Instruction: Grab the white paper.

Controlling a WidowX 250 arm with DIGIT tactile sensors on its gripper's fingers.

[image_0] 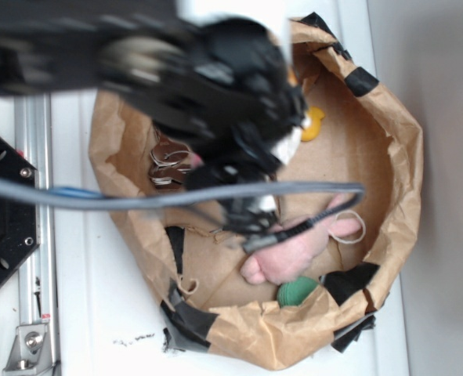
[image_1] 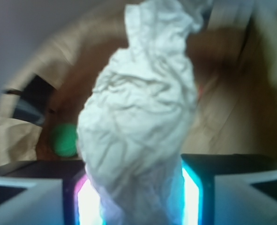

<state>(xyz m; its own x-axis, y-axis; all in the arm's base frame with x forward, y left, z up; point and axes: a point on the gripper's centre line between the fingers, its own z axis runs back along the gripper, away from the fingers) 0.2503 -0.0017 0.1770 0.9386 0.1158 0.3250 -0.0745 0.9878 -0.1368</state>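
Note:
The white paper (image_1: 138,126), a wrinkled off-white wad, fills the middle of the wrist view. Its lower end sits pinched between the two fingers (image_1: 204,187) of my gripper (image_1: 138,199), which is shut on it. The brown bag floor lies blurred behind it. In the exterior view the arm is a dark blur over the bag. My gripper (image_0: 282,133) is there with a bit of the white paper (image_0: 291,146) showing at its tip, the rest hidden by the arm.
A shallow bin of crumpled brown paper (image_0: 403,157) with black tape patches holds a pink plush bunny (image_0: 294,251), a green ball (image_0: 296,291) (image_1: 64,139), a yellow toy (image_0: 314,123) and a brown-and-white item (image_0: 168,160). A grey cable (image_0: 176,200) crosses the bin. A metal rail (image_0: 34,235) runs on the left.

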